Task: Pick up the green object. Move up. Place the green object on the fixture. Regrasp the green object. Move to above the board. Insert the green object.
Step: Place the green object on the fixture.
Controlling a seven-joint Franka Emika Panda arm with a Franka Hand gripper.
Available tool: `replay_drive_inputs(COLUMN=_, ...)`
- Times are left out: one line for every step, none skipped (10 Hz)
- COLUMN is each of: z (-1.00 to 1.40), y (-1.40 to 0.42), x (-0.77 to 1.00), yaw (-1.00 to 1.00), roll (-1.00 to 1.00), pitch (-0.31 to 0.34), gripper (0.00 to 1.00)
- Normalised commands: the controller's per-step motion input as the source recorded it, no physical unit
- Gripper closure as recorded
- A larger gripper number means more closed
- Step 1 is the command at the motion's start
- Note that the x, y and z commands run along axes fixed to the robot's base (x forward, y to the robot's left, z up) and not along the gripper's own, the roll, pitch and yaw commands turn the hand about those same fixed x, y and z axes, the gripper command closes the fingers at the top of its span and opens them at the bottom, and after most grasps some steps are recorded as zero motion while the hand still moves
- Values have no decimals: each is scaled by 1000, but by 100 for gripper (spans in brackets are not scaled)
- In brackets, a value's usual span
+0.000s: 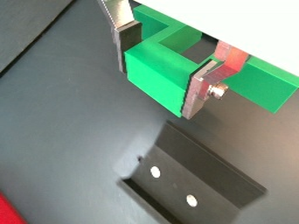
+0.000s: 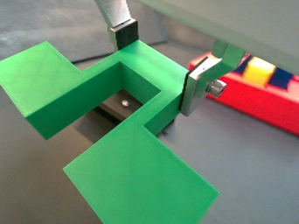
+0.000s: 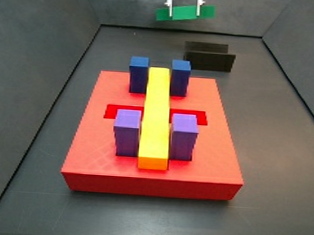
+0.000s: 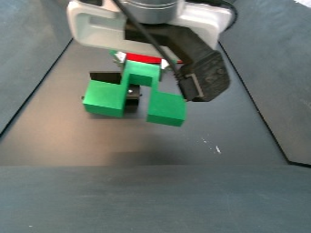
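Note:
My gripper is shut on the green object, its silver fingers pressed on either side of the middle block. Both wrist views show the piece's two arms sticking out past the jaws. In a side view the green object hangs in the air at the far end, above and a little behind the fixture. The fixture, a dark bracket with two screw holes, lies on the floor below the piece. Nearer the camera sits the red board.
The board carries blue blocks, purple blocks and a long yellow bar. Dark walls close in the grey floor on both sides. A board corner shows beside the held piece.

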Motion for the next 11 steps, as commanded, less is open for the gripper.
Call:
replay_drive_inputs(z=183, y=0, x=517, yaw=180, roll=-757, pitch=126, gripper=100)
replay_drive_inputs(z=220, y=0, x=503, yaw=171, roll=-783, pitch=114, gripper=100)
replay_drive_inputs(z=246, y=0, x=491, yaw=143, roll=-806, pitch=109, gripper=100)
replay_drive_inputs(z=283, y=0, x=491, yaw=126, roll=-860, pitch=103, gripper=100)
replay_drive_inputs(z=266, y=0, x=463, yaw=106, roll=-874, pitch=54, gripper=100)
replay_drive_inputs(z=0, y=-326, x=391, yaw=51, roll=-200, pitch=0, gripper=100)
replay_drive_inputs(z=-54, y=-486, x=331, yaw=0, roll=40, pitch=3, gripper=100)
replay_drive_inputs(z=-31, y=-549, x=383, yaw=0, roll=146, pitch=60, gripper=100)
replay_drive_inputs(z=0, y=-514, x=446, yaw=0, roll=0, pitch=74, gripper=100)
replay_drive_inputs(z=60, y=-466, x=491, yaw=0, roll=0, pitch=100, gripper=100)
replay_drive_inputs(z=86, y=-460, x=500, yaw=0, roll=-17, pitch=109, gripper=100)
